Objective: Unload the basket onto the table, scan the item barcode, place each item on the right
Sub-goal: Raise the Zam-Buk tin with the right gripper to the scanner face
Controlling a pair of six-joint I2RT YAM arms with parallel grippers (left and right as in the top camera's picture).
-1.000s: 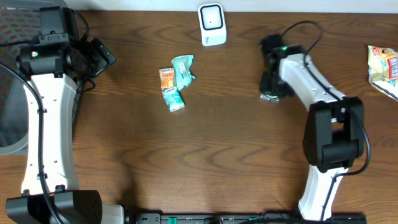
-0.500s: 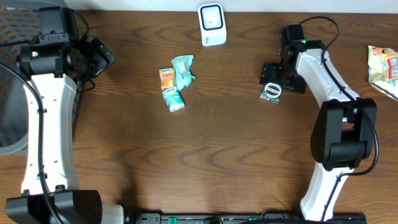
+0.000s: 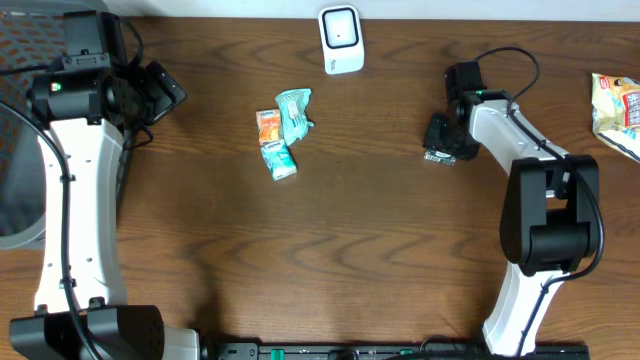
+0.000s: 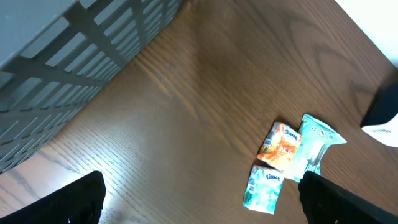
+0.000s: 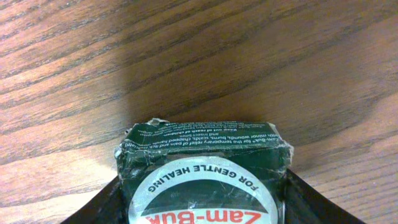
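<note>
A dark green Zam-Buk box with a white round label lies on the wooden table, right of centre. My right gripper stands over it, and its black fingers press against both sides of the box. From overhead only a sliver of the box shows below the right gripper. The white barcode scanner stands at the table's far edge. My left gripper hangs open and empty at the far left, high above the table.
A small pile of packets, teal tissue packs and an orange one, lies left of centre. A yellow snack bag sits at the right edge. A grey slatted basket stands beyond the table's left side.
The right gripper moved right and opened, then came down over the box and closed on its sides. The left arm stayed still.
</note>
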